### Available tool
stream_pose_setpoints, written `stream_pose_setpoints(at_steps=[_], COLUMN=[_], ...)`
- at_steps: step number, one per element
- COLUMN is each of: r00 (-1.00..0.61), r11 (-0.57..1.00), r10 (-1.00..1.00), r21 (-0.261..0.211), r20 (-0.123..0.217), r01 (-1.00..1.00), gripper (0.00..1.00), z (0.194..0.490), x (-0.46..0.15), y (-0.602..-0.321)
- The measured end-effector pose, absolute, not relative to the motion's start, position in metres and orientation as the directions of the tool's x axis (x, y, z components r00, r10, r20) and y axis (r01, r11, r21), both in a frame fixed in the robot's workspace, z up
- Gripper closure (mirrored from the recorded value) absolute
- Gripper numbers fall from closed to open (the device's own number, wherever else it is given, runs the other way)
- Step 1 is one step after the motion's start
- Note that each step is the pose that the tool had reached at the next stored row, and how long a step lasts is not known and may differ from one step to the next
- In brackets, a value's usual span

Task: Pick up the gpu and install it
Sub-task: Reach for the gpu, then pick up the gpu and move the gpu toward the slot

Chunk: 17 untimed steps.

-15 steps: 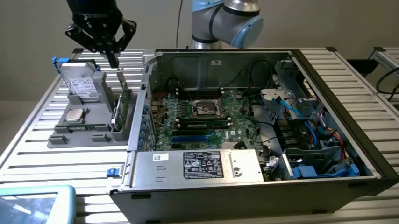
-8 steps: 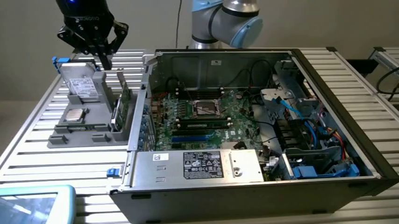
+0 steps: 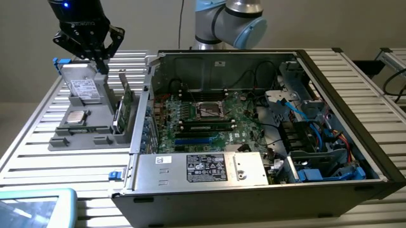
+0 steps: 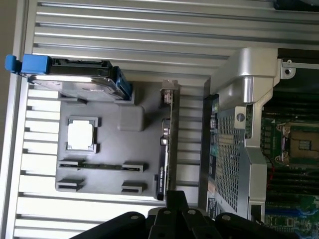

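Note:
The gpu (image 3: 124,102) stands on its long edge in a slot along the side of a grey holder tray (image 3: 70,140) nearest the computer. In the wrist view the gpu (image 4: 166,144) is a thin dark strip seen edge-on. My gripper (image 3: 101,65) hangs high above the card. Its fingers meet at a point and hold nothing. In the wrist view the gripper (image 4: 175,199) tip sits close to the card's near end.
The tray also carries a silver hard drive (image 4: 75,84) in blue clips, a CPU (image 4: 81,135) and a memory stick (image 4: 102,166). The open computer case (image 3: 330,95) lies at the exterior view's right with its motherboard (image 3: 209,118) exposed. A slatted aluminium table (image 3: 38,156) holds everything.

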<state>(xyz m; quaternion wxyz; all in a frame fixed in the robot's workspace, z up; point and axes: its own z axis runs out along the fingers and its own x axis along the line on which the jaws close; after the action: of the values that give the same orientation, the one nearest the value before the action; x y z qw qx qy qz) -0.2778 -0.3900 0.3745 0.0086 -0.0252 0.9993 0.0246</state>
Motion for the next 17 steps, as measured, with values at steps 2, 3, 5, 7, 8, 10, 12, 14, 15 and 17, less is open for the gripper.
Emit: stream_pose_setpoints(at_steps=[2, 3, 5, 7, 8, 10, 12, 14, 15, 17], r00=[-0.999, -0.999, -0.999, -0.999, -0.999, -0.999, -0.999, -0.999, -0.999, -0.999], r11=[0.998, 0.998, 0.998, 0.998, 0.998, 0.998, 0.998, 0.998, 0.998, 0.998], r10=[-0.05, -0.05, -0.05, -0.05, -0.05, -0.05, -0.05, -0.05, -0.05, -0.05], r21=[0.049, 0.049, 0.049, 0.049, 0.049, 0.049, 0.049, 0.049, 0.049, 0.049], r20=[-0.018, -0.018, -0.018, -0.018, -0.018, -0.018, -0.018, -0.018, -0.018, -0.018], r01=[-0.051, -0.051, -0.051, -0.051, -0.051, -0.051, -0.051, -0.051, -0.051, -0.051], gripper=[0.89, 0.89, 0.89, 0.89, 0.89, 0.89, 0.89, 0.89, 0.89, 0.89], z=[0.3724, 0.3713, 0.3696, 0.3686, 0.3682, 0.3679, 0.368, 0.3679, 0.3679, 0.3679], x=[-0.2795, -0.2799, -0.2807, -0.2817, -0.2819, -0.282, -0.282, -0.282, -0.282, -0.282], y=[-0.3899, -0.3898, -0.3891, -0.3883, -0.3878, -0.3875, -0.3875, -0.3874, -0.3874, -0.3874])
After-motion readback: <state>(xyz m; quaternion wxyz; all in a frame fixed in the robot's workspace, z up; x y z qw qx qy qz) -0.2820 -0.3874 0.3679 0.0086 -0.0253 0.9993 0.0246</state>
